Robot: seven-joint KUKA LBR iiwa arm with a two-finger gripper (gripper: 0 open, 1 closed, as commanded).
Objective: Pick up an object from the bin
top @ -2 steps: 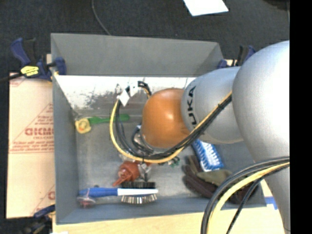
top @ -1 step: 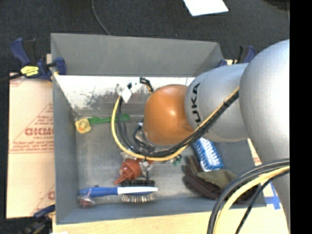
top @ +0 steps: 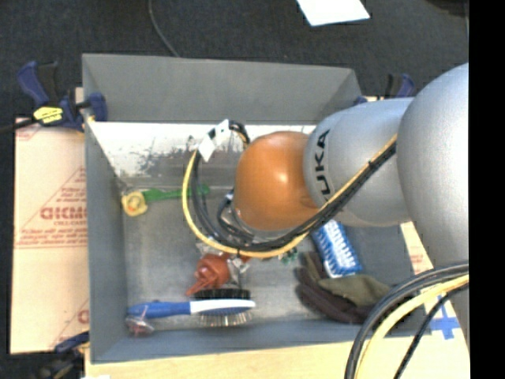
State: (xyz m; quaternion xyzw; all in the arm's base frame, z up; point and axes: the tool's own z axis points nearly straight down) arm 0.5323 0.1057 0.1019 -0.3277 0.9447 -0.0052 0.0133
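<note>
– Since your orange dome-shaped wrist cover (top: 268, 181) hangs over mid-bin, what's the gripper doing?
– Can't tell. My gripper (top: 236, 265) pokes out just under the cover, low over the floor of the grey metal bin (top: 158, 243). The cover and the yellow and black cables (top: 188, 200) hide whether it's parted or closed, and whether anything's in it.
– Nearest thing?
– Small reddish-brown lumpy plastic piece (top: 210, 273), front-middle, just beside the gripper on the view's left. Touching or not, can't say. Likely the target, judging by how low I sit right next to it. Just in front of it, a blue-handled brush with a white head and dark bristles (top: 197, 308) lies along the front wall.
– Rest?
– Blue block brush with white bristles (top: 335, 247) and dark olive fabric glove (top: 339, 297), front right, both partly under my silver arm (top: 379, 164), cut off. Glove is a guess; could be a rag. Small yellow flower-like thing on a green stem (top: 134, 204) lies by the left wall, well apart.
– Why so much hidden?
– I reach in from the view's right with my wrist pointing down, so my own body blocks the pick point.
</note>
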